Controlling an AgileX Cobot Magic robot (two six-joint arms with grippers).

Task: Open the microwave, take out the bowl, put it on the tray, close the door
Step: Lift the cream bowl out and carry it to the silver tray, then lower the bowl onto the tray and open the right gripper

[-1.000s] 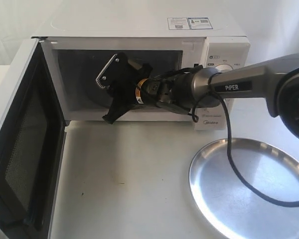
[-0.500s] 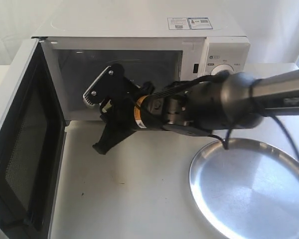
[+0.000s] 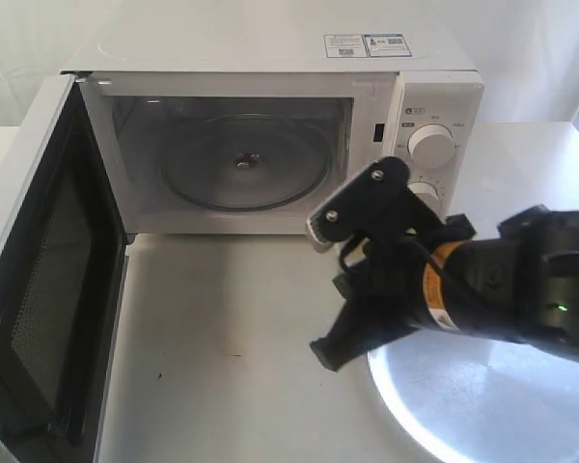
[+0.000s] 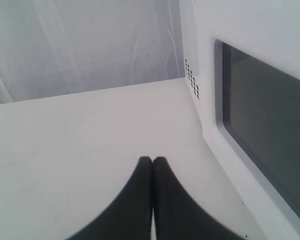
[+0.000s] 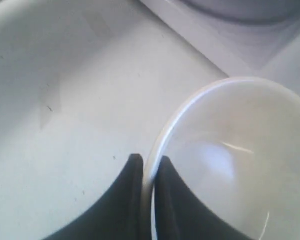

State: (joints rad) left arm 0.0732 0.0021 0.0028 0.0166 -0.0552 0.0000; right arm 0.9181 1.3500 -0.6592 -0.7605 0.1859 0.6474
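Note:
The white microwave [image 3: 270, 48] stands with its door [image 3: 39, 280] swung wide to the left, and only the glass turntable [image 3: 246, 164] lies inside. My right gripper [image 5: 149, 159] is shut on the rim of the cream-white bowl [image 5: 240, 150], one finger inside and one outside. In the exterior view that gripper [image 3: 330, 352] hangs over the table at the left edge of the steel tray [image 3: 502, 405], and the arm hides the bowl. My left gripper [image 4: 152, 159] is shut on nothing, high over the table beside the door's [image 4: 205, 100] outer face.
The open door juts toward the front left of the white table [image 3: 222, 318]. Two round knobs [image 3: 431, 145] sit on the microwave's right panel. White curtain hangs behind everything.
My right arm has pulled back out of the microwave cavity with the bowl and swung right and forward to the tray's left edge. The turntable now shows bare.

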